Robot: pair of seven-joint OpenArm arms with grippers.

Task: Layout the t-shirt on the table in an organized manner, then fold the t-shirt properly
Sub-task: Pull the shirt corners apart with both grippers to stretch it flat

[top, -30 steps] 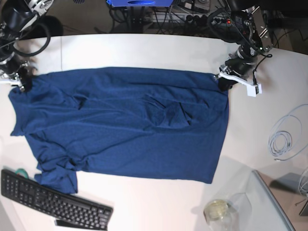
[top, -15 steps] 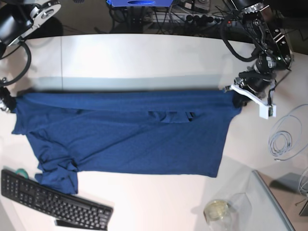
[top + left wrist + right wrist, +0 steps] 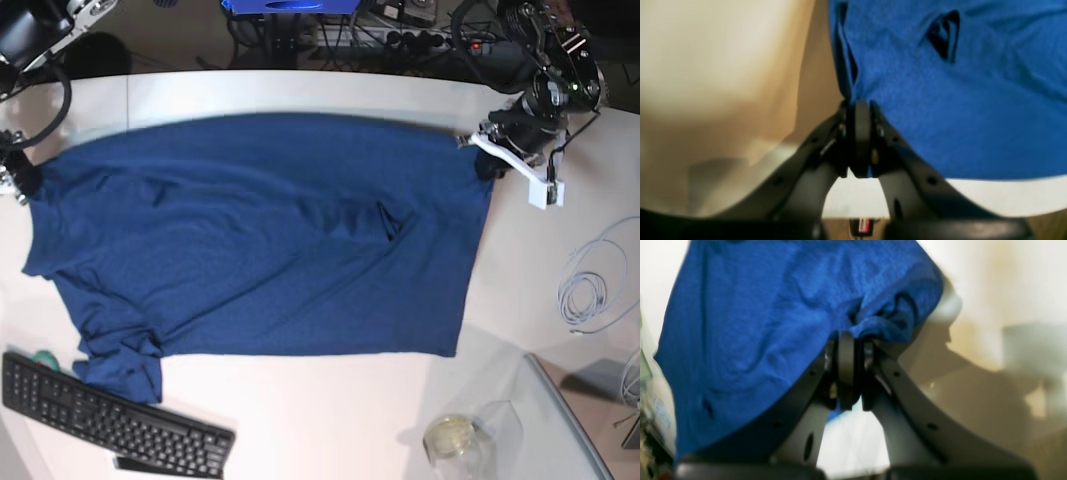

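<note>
The black two-fingered left gripper (image 3: 860, 110) and the matching right gripper (image 3: 848, 340) are both clamped, apparently on navy cloth (image 3: 260, 240).

- A black keyboard (image 3: 112, 418) lies at the near left corner, angled.
- A small green object (image 3: 42, 357) peeks out just behind it — too hidden to identify.
- A coiled white cable (image 3: 590, 290) rests at the right.
- A clear glass jar (image 3: 455, 438) stands near the front — yellowish contents.

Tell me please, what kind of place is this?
Probably a lab or office workbench, not a home: a black keyboard lies on the white table, a coiled cable rests at the right, and power strips and wires crowd the floor behind.
</note>
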